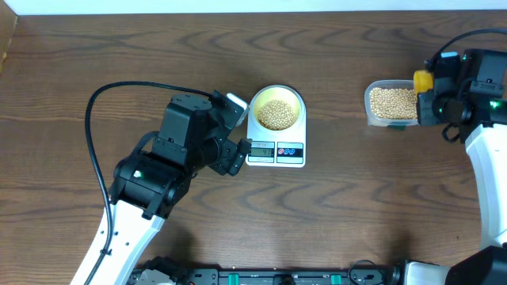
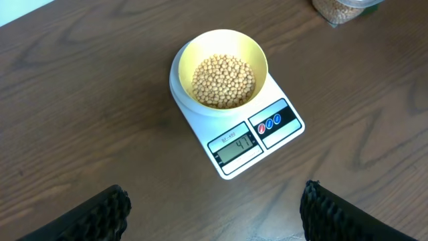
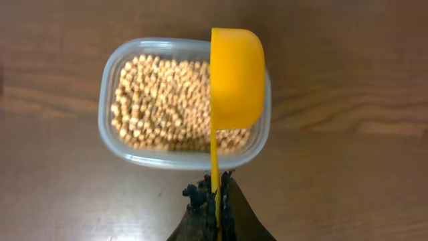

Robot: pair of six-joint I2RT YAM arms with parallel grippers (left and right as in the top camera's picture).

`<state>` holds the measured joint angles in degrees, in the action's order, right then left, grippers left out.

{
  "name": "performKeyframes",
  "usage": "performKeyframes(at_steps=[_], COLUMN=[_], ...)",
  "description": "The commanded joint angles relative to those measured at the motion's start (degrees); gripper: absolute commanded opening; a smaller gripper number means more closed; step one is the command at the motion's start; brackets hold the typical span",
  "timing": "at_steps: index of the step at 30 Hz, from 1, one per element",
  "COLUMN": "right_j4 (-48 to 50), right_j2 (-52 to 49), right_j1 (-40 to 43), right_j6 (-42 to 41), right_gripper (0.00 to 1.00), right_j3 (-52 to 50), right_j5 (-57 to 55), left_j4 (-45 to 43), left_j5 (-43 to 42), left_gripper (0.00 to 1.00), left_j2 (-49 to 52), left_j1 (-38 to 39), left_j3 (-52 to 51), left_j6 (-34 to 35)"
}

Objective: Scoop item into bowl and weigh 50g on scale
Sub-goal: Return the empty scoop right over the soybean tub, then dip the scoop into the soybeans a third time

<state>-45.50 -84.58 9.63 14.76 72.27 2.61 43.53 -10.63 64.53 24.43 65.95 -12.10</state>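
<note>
A pale yellow bowl (image 1: pixel 295 96) (image 2: pixel 257 50) stands on the white scale (image 1: pixel 262 161) (image 2: pixel 195 115) at mid-table. It holds a mound of beige beans (image 1: pixel 276 114) (image 2: pixel 224 80). The scale's display reads 47. My left gripper (image 1: pixel 238 131) (image 2: pixel 214 201) is open just left of the scale, with nothing between its fingers. My right gripper (image 1: pixel 434 96) (image 3: pixel 215 194) is shut on the thin handle of a bright yellow scoop (image 1: pixel 424 79) (image 3: pixel 237 77). The scoop's cup is turned on its side over the tub's near end, its inside hidden.
A clear plastic tub (image 1: pixel 369 101) (image 3: pixel 103 114) (image 2: pixel 341 8) of beans (image 3: pixel 160 100) sits at the right of the table, under the scoop. The left arm's black cable (image 1: pixel 95 142) loops over the table's left side.
</note>
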Motion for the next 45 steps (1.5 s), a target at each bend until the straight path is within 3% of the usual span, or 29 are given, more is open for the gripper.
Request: performKeyframes(at_steps=[1,45], right_j4=[-1.8,3.2], right_j2=[0.9,-10.0], right_j1=[0.1,0.0], right_j6=[0.9,0.5], right_gripper=[0.01,0.01], right_j3=[0.0,-0.3], right_j5=[0.9,1.8], left_j4=[0.2,0.2], left_j5=[-0.5,-0.5], left_gripper=[0.83,0.83], left_j2=[0.2,0.2], left_j1=[-0.3,-0.3], left_j3=[0.0,0.0], left_j6=[-0.5,-0.5])
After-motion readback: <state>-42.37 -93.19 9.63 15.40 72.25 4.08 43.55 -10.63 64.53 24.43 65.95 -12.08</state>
